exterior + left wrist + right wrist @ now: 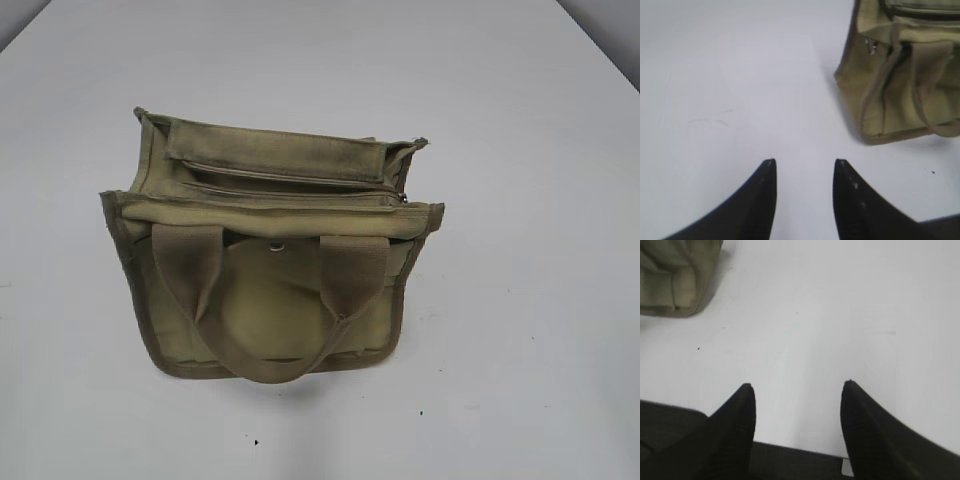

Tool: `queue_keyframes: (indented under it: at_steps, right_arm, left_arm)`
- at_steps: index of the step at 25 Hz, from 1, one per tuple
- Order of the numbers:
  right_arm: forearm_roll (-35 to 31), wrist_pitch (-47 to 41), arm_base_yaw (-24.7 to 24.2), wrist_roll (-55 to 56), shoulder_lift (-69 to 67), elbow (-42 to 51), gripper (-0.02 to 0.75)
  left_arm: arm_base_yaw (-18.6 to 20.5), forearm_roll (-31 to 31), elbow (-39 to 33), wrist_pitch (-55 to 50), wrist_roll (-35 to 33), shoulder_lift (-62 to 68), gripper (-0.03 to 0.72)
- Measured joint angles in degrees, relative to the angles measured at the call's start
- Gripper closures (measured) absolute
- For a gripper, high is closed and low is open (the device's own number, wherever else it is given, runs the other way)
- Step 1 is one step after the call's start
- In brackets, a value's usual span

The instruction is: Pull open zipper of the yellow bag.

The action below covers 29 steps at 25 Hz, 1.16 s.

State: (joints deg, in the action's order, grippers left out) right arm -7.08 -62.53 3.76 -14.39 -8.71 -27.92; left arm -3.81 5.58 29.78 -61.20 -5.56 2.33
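Bag (270,280) sits on the white table (540,300), zipper (290,178) seemingly closed; left tool (805,167) and right tool (797,390) hover apart, open, empty.

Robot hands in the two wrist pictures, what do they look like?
Both are plain black. The left gripper has two smooth fingers that taper to narrow, blunt tips. The right gripper has the same kind of tapered black fingers. No cables or markings show, and the arms stay out of sight.
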Motion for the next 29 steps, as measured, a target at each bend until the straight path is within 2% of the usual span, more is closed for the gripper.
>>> queue_keyframes:
  at_steps: [2, 5, 29]
  right_arm:
    - [0.0, 0.0, -2.2, 0.0, 3.7, 0.0, 0.31]
    - [0.0, 0.0, -3.5, 0.0, 7.8, 0.0, 0.31]
    - [-2.1, 0.1, -3.8, 0.0, 9.1, 0.1, 0.31]
  left_arm:
    - [3.5, 0.0, 0.0, 0.1, 0.0, -1.3, 0.388]
    - [5.2, 0.0, 0.0, 0.3, 0.0, -2.7, 0.388]
    - [5.2, 0.0, -0.1, 0.3, 0.0, -2.7, 0.389]
